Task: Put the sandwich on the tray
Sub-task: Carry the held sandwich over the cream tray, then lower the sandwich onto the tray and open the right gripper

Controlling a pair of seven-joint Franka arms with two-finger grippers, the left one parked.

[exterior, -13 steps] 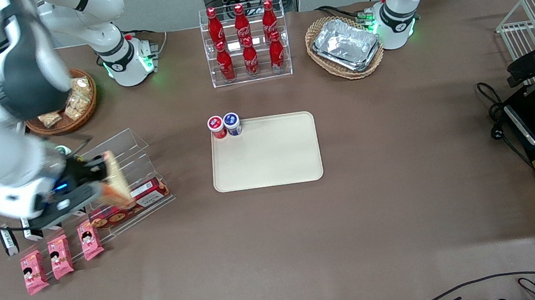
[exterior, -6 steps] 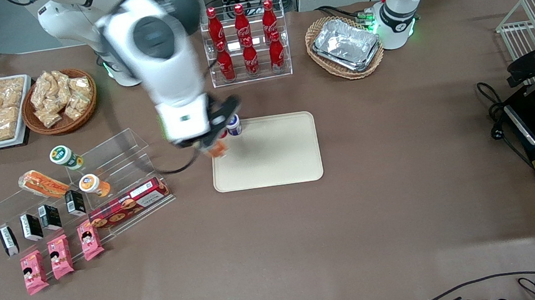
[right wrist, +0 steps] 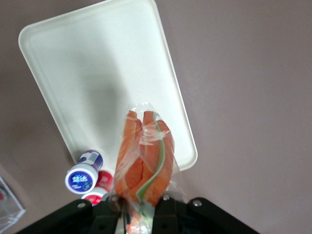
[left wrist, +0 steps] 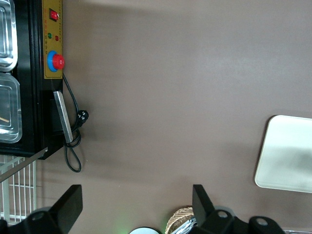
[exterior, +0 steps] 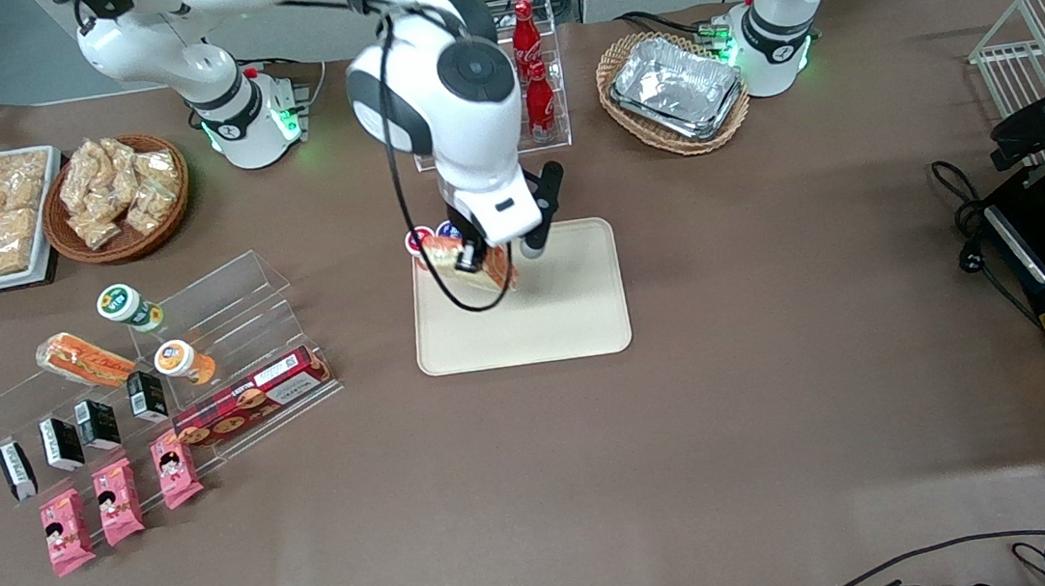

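A: Where is the gripper (exterior: 492,259) in relation to the tray (exterior: 574,317)?

B: It hangs above the tray's end nearest the two small jars (exterior: 435,237), with the white wrist over it as seen from the front.

A: And its jaws?

B: Pinched on the sandwich (exterior: 471,267). In the wrist view the gripper (right wrist: 139,202) has the clear-wrapped wedge (right wrist: 144,156) between its two black fingers (right wrist: 165,204), orange and green filling edge-on, the wrapper's tip pointing out over the tray (right wrist: 87,63).

A: Has the sandwich touched the tray?

B: I cannot tell; from the front it shows over the cream surface, just beside the jars, held in the jaws.

A: The jars themselves?

B: A blue-lidded jar (right wrist: 83,173) and a red-lidded jar (right wrist: 100,181) stand side by side at the tray's corner, farther from the front camera than most of the tray.

A: What else is near the tray on the bench (exterior: 692,430)?

B: A clear rack with red bottles (exterior: 530,69), farther from the front camera than the tray and partly covered by the arm.
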